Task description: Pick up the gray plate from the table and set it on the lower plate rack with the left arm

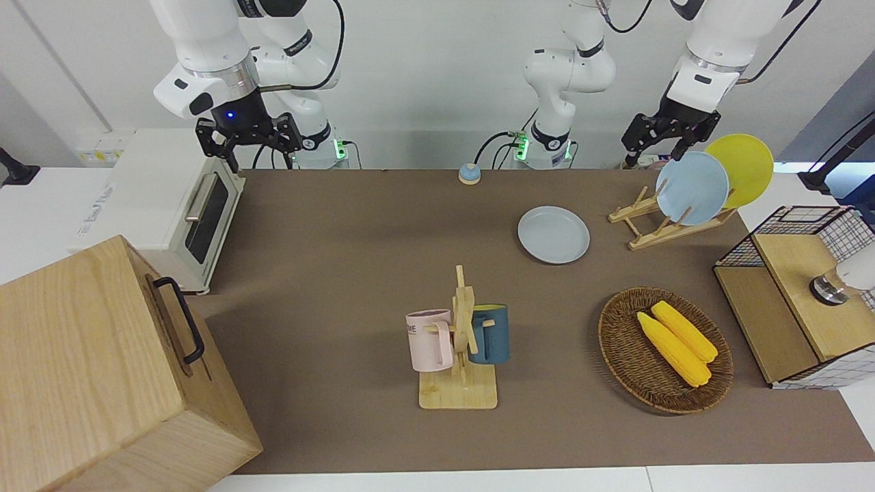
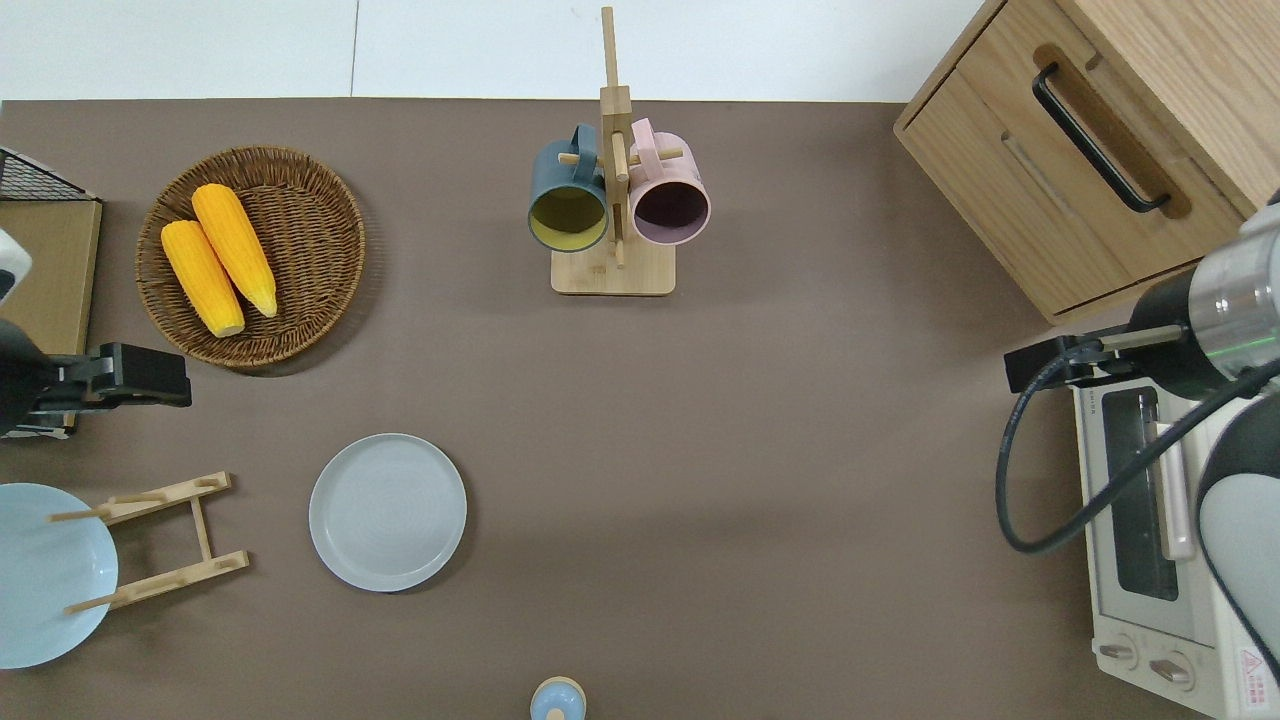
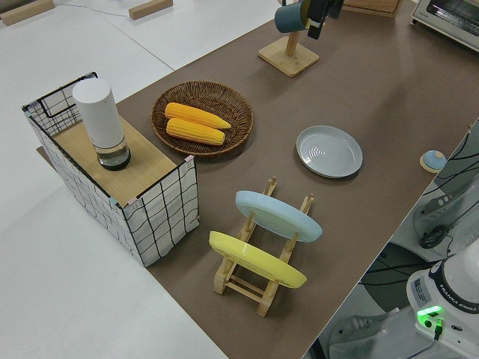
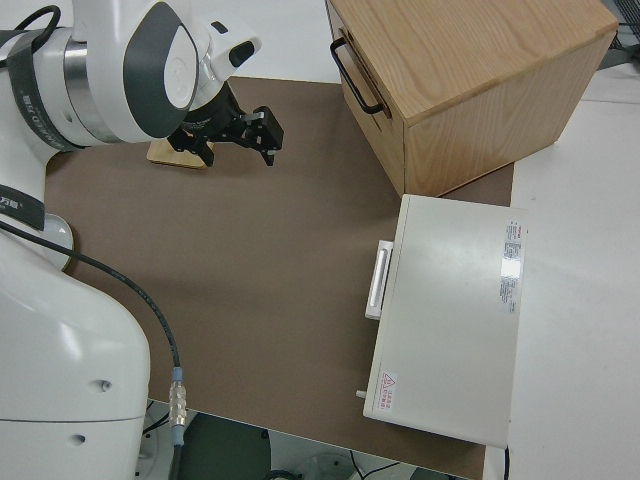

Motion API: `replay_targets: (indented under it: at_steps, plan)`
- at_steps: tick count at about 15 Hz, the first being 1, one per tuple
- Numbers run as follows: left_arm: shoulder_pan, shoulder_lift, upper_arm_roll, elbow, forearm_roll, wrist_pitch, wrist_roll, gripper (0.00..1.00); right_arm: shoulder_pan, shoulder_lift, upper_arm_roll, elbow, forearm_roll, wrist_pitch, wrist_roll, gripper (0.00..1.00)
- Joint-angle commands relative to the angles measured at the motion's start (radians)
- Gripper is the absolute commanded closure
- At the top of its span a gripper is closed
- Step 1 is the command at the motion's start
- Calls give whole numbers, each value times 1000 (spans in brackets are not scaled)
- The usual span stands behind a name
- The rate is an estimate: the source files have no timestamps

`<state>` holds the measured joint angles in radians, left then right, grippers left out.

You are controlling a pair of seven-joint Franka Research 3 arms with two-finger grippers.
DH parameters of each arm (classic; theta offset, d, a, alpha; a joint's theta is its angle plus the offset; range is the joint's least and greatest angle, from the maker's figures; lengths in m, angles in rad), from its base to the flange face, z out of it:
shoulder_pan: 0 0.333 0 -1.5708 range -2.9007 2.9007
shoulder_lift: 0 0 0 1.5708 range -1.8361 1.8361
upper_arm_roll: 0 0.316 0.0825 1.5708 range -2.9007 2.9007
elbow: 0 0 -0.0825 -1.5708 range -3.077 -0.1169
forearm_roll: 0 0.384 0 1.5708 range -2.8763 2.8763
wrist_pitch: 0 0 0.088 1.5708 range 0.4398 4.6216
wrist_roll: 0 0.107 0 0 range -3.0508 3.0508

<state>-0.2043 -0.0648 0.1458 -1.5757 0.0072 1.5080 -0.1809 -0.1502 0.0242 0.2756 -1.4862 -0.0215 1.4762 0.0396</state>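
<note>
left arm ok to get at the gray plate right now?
Probably yes. The gray plate lies flat on the table with bare mat all round it, beside the plate rack. The left gripper is up in the air at that end, with nothing between them.

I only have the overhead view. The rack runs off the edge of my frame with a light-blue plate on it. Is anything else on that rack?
Observer: Yes. A yellow plate stands on the lower plate rack, beside the light-blue plate.
Operator: Any slot left for the gray plate?
Observer: The front view shows bare pegs at the rack's end toward the gray plate; both standing plates sit at the opposite end.
Operator: How high is the left gripper?
Observer: The left gripper is raised well off the table, holding nothing.
</note>
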Motion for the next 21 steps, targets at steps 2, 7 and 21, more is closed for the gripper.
replay_targets:
  at_steps: [2,7,21]
  plan:
    - [0,-29,8,-3,2,-23,3,9,-19,-1,17,9,-2,-14,13,17]
    - [-3,-30,3,-4,7,-25,1,9,-19,-1,17,9,-2,-14,13,17]
    - [52,-115,1,-164,-3,52,31,13,-19,-1,17,9,-2,-14,13,17]
